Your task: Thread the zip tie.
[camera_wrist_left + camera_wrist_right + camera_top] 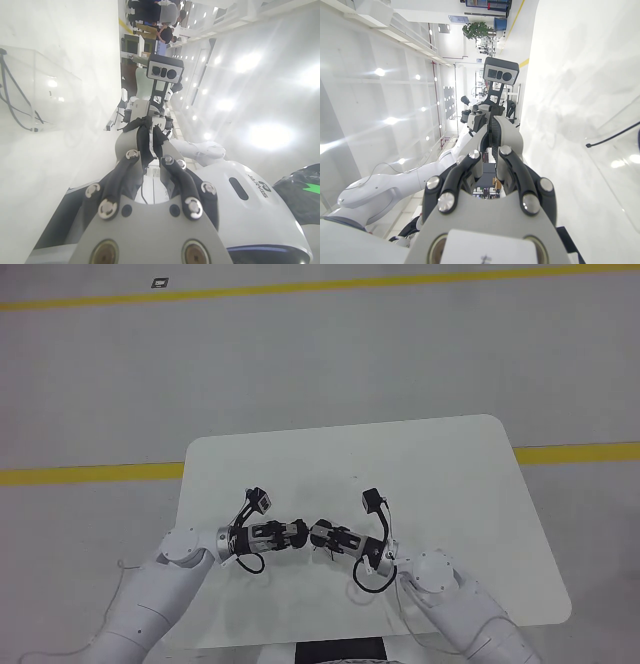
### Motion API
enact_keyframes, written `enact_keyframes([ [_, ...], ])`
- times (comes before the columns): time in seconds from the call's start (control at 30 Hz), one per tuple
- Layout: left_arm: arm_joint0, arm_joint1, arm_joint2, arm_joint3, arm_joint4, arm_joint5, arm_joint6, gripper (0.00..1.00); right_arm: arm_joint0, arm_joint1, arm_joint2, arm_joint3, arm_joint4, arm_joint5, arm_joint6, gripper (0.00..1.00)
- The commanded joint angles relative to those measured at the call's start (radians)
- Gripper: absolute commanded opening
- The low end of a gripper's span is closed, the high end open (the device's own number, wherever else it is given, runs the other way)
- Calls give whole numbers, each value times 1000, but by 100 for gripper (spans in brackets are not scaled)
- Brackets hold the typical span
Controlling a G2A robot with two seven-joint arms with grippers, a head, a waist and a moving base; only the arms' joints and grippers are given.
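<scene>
White and round-cornered, the counter (450,464) is carrying the work, and two arms are meeting over its near middle, one from the left and one from the right. Two tools are facing each other there, tip to tip. The left tool (149,127) is showing two black cloth-wrapped fingers (142,142) drawn narrow, nearly together. The right tool (491,122) is likewise sitting narrow, its two grey fingers (501,130) almost closed. Whether either one is pinching anything I cannot tell. One clear box (37,82) is standing on the counter beside the tools. One black zip tie (607,138) is lying inside it with its head end toward the box's open edge, and the left wrist view is showing several black strands in the box, too tangled to count. Beyond the counter's far edge, grey floor (320,364) is stretching away with two yellow lines (300,286) crossing it.
</scene>
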Motion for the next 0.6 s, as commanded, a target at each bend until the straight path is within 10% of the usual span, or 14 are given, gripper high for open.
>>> enact_keyframes([
  [0.0, -2, 0, 2, 1, -1, 0, 0, 7, 1, 0, -1, 1, 1, 1, 1, 0],
  [0.57, -15, 3, 16, 10, -7, 3, 2, 6, 13, 2, -8, 6, 9, 7, 12, 0],
])
